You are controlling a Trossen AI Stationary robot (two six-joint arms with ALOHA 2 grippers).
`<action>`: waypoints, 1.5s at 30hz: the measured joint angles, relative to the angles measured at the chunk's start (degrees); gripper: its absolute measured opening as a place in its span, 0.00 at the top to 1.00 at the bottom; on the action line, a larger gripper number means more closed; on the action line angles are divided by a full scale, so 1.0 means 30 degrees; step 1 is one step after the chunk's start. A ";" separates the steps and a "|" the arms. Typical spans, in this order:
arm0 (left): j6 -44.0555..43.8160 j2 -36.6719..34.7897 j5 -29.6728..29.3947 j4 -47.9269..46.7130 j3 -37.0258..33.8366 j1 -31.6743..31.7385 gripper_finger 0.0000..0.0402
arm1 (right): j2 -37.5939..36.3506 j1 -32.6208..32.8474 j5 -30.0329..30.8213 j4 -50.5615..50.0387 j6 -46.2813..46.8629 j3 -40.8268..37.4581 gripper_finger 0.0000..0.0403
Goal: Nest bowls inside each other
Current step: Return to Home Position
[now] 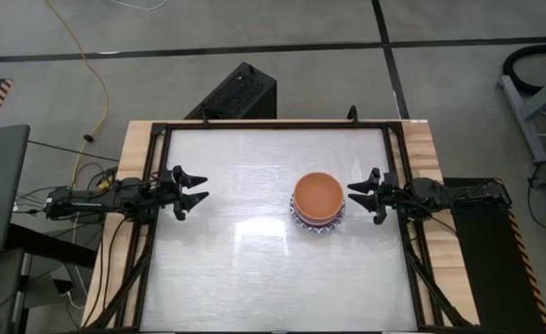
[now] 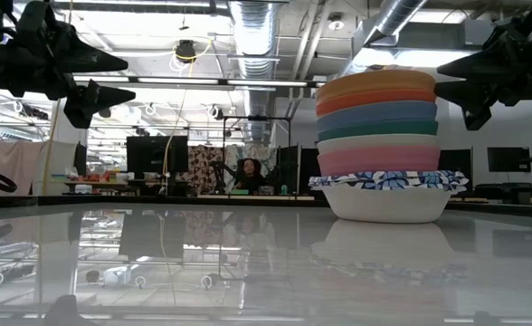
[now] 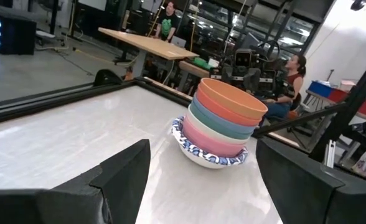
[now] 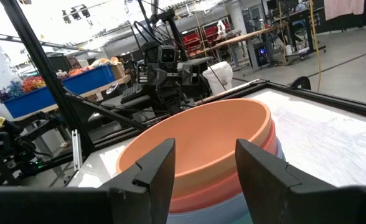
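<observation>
Several bowls stand nested in one stack [image 1: 318, 199] right of the table's middle. An orange bowl [image 2: 375, 83] is on top, with red, blue, green, cream and pink ones under it. The lowest is a white bowl with a blue-and-white patterned rim [image 2: 388, 201], and its base rests on the table. My right gripper [image 1: 353, 196] hangs open and level just right of the stack, at the height of the top bowls [image 4: 195, 149], apart from them. My left gripper [image 1: 201, 187] hangs open above the table's left side, pointing at the stack [image 3: 217, 124] from far off.
A black frame rail [image 1: 254, 124] runs round the white tabletop [image 1: 245, 269], with wooden edges outside it. A black box [image 1: 236, 93] stands behind the far edge. There is free room on the table left of the stack and in front of it. People [image 3: 293, 78] sit in the room beyond.
</observation>
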 joint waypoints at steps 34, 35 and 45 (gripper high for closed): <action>0.0513 0.0010 0.0051 -0.0874 0.0000 0.0000 0.30 | 0.0000 0.0000 -0.0004 0.0000 0.0000 0.0000 0.54; 0.0513 0.0010 0.0051 -0.0867 0.0000 0.0000 0.30 | 0.0000 -0.0004 -0.0007 0.0000 -0.0001 0.0000 0.54; 0.0506 0.0010 0.0058 -0.0860 0.0000 0.0000 0.30 | 0.0000 -0.0002 -0.0007 0.0000 0.0000 0.0000 0.54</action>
